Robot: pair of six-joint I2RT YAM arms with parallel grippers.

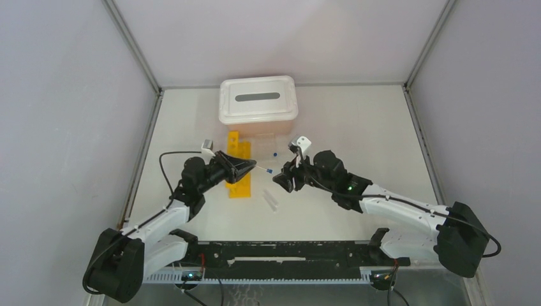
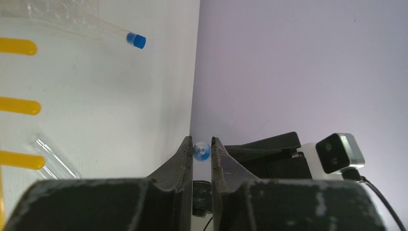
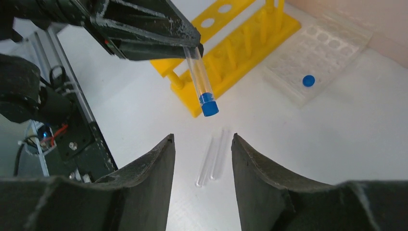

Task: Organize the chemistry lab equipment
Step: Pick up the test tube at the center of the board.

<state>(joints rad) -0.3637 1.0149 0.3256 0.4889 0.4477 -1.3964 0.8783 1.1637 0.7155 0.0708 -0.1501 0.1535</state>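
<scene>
My left gripper [image 1: 252,167] [image 2: 202,144] is shut on a clear blue-capped tube [image 1: 264,169] and holds it above the table, cap pointing at my right gripper. In the left wrist view the cap [image 2: 201,151] shows end-on between the fingertips. In the right wrist view the held tube [image 3: 199,72] hangs just ahead of my open, empty right gripper [image 3: 202,139] [image 1: 279,179]. The yellow rack [image 1: 237,167] [image 3: 240,43] stands behind it. The clear gridded rack [image 1: 265,148] [image 3: 322,53] holds another blue-capped tube [image 1: 274,155] [image 3: 308,80] [image 2: 136,40]. Two clear glass tubes [image 1: 271,201] [image 3: 216,156] lie on the table.
The pink bin with white slotted lid [image 1: 258,102] stands at the back, behind the racks. Grey walls close in the table on three sides. A black rail [image 1: 281,252] runs along the near edge between the arm bases.
</scene>
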